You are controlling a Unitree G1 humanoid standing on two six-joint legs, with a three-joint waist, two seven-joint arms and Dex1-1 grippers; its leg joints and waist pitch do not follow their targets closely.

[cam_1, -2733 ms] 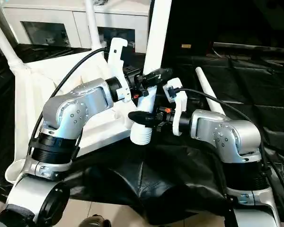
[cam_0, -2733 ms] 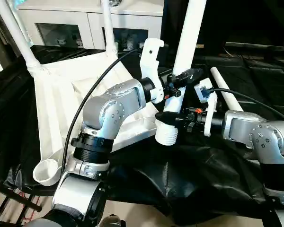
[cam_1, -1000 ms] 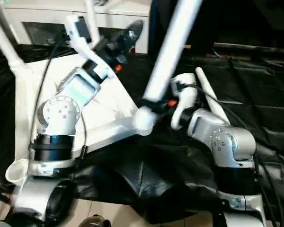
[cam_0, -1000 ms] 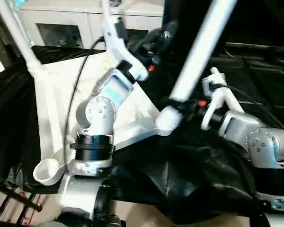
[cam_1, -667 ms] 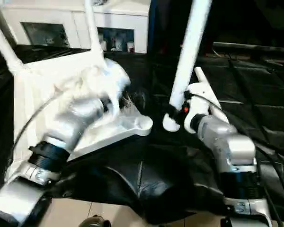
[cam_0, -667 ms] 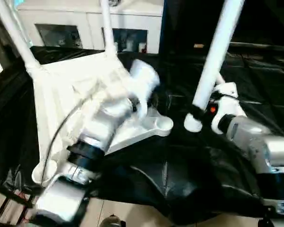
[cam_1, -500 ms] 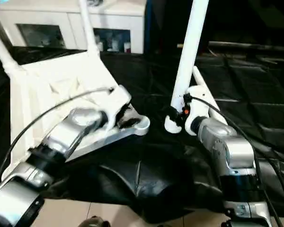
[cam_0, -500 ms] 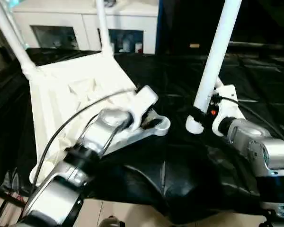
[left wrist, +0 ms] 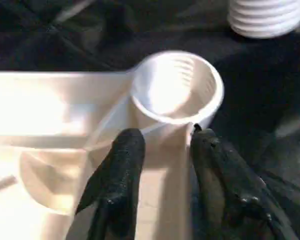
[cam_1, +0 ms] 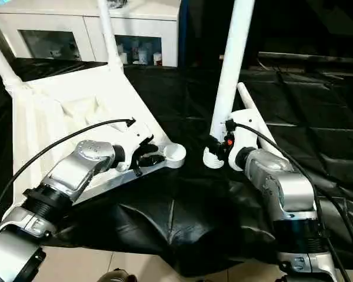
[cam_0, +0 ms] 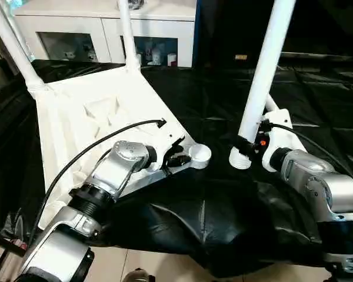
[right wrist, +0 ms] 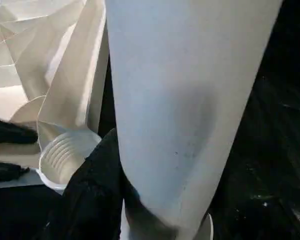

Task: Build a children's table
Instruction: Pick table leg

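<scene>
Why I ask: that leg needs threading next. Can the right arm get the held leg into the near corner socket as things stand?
Probably yes: the leg stands upright in the right gripper beside the open socket, with bare black cloth between.

The left gripper point(cam_0: 177, 157) sits at the tabletop's point(cam_0: 100, 117) corner socket point(cam_0: 199, 154). Right of it, the right gripper point(cam_0: 247, 144) holds a leg point(cam_0: 262, 76) upright.

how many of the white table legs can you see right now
4. Two legs stand screwed into the tabletop's far corners, far-left leg and far-right leg. The right gripper holds one leg upright. Another leg lies on the black cloth behind it.
</scene>
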